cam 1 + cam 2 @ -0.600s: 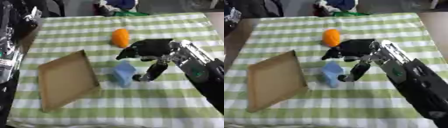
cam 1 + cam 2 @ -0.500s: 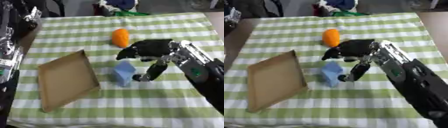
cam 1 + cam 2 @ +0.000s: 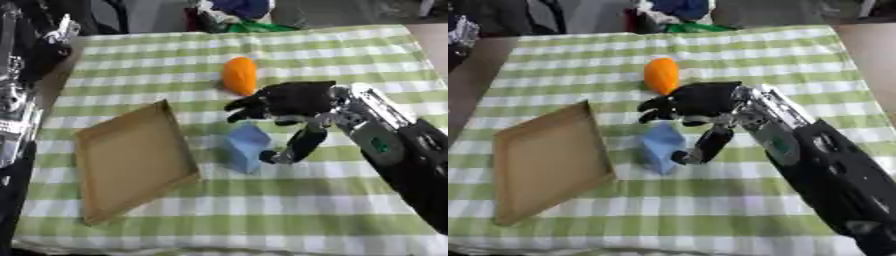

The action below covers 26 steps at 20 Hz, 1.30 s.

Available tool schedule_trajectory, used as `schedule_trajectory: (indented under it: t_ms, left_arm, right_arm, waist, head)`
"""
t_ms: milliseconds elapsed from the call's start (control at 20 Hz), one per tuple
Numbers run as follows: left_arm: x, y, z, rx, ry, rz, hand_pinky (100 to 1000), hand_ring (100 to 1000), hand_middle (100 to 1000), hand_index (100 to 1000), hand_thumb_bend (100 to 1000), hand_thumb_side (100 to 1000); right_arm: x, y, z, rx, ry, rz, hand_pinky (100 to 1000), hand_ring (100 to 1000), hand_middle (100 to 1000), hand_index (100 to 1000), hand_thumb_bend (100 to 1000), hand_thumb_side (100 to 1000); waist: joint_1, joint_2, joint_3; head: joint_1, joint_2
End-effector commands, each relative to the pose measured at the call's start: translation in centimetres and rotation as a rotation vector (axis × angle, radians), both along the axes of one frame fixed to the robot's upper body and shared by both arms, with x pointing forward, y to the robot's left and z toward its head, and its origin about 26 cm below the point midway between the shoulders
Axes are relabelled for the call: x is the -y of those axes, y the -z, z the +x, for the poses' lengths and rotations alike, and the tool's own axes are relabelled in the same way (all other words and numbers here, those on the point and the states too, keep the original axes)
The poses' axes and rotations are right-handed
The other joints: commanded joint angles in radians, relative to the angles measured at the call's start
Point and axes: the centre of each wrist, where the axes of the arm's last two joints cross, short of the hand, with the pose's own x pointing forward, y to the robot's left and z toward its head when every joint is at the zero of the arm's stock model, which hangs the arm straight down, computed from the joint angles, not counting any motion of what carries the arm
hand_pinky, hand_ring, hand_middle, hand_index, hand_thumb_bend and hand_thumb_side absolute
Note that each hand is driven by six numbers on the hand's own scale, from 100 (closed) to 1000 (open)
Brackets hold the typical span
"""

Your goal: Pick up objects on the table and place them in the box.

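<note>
A light blue block (image 3: 246, 147) stands on the checked cloth just right of the flat cardboard box (image 3: 131, 159). My right hand (image 3: 289, 102) hovers over the block, its fingers spread above the block's top and its thumb (image 3: 296, 147) reaching down along the block's right side, touching or nearly touching it. Nothing is held. An orange oval object (image 3: 239, 75) lies behind the hand, toward the table's far side. My left hand shows at the top-left corner of both views.
A green-and-white checked tablecloth (image 3: 262, 210) covers the table. Dark equipment (image 3: 22, 75) stands along the left edge. Cloth-like clutter (image 3: 232, 12) sits beyond the far edge.
</note>
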Motion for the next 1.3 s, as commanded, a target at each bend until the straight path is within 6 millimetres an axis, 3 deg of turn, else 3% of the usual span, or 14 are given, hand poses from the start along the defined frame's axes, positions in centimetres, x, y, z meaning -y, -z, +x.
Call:
schedule_trajectory:
  t_ms: [50, 200, 850, 1300]
  left_arm:
    - [-0.4, -1.0, -0.1, 0.028, -0.003, 0.009, 466, 502, 512, 761, 373, 480]
    - [-0.4, -1.0, -0.1, 0.029, -0.004, 0.008, 466, 502, 512, 761, 373, 480]
    - [-0.3, -1.0, -0.1, 0.030, 0.003, 0.006, 466, 501, 512, 761, 374, 481]
    - [-0.2, -1.2, -0.1, 0.034, 0.008, 0.007, 467, 501, 512, 762, 374, 481]
  right_arm:
    - [-0.2, -0.8, 0.2, 0.024, -0.068, -0.086, 887, 886, 990, 1000, 251, 374]
    - [-0.2, -0.6, 0.3, 0.017, -0.059, -0.091, 908, 938, 977, 1000, 255, 379]
    - [0.3, 0.9, 1.3, -0.011, -0.008, -0.129, 903, 922, 947, 1000, 242, 393]
    - [0.5, 1.4, 1.9, -0.013, 0.011, -0.142, 900, 905, 837, 1000, 217, 381]
  waist:
    - [0.002, -0.016, 0.003]
    - [0.002, -0.016, 0.004]
    - [0.004, -0.012, 0.010]
    - [0.000, -0.011, 0.020]
  head:
    - [-0.002, 0.005]
    - [-0.002, 0.005]
    - [-0.005, 0.005]
    - [-0.007, 0.005]
